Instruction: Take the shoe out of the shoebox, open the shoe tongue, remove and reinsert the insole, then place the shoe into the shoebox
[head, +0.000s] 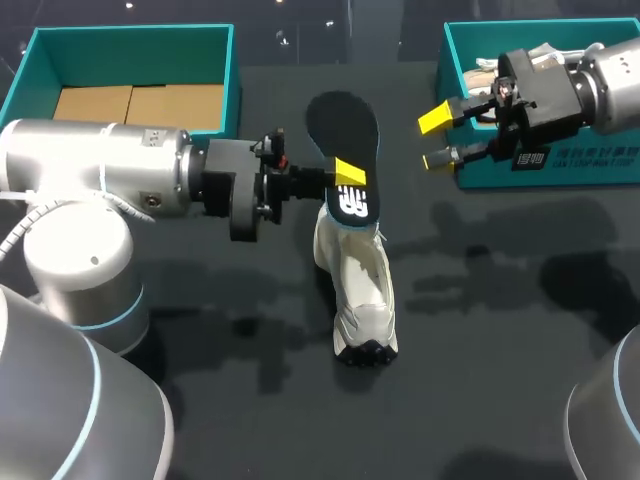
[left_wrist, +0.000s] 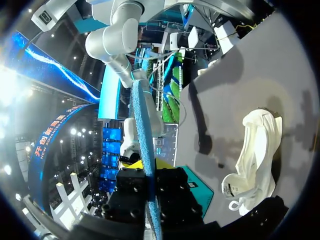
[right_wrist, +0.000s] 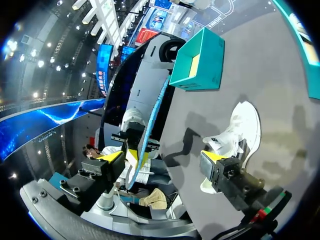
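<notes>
Above the middle of the bench (head: 500, 340), the insole (head: 340, 125) is held in the air by the left pincer (head: 347, 180). The pincer is clamped on the insole's two flat faces near the narrower, printed end. In the left wrist view the insole shows edge-on, running straight out between the fingers. It looks free of the white shoe (head: 362, 285), which rests on the bench just below it with its mouth toward the insole.

The insole is likely light, thin and bendy foam, so a grip across the faces suits it, though the broad free end may droop or flex when pushed. Feeding it back probably calls for that broad end to lead. The shoe looks soft and light enough to slide under pressure, so the firmer heel collar seems the best hold for steadying it.

The left arm reaches in level from its side, fingers pointing across the bench. The right pincer (head: 437, 140) hovers with its fingers spread wide and holding nothing. It sits in front of the teal shoebox (head: 452, 60), beside the insole but apart from it.
</notes>
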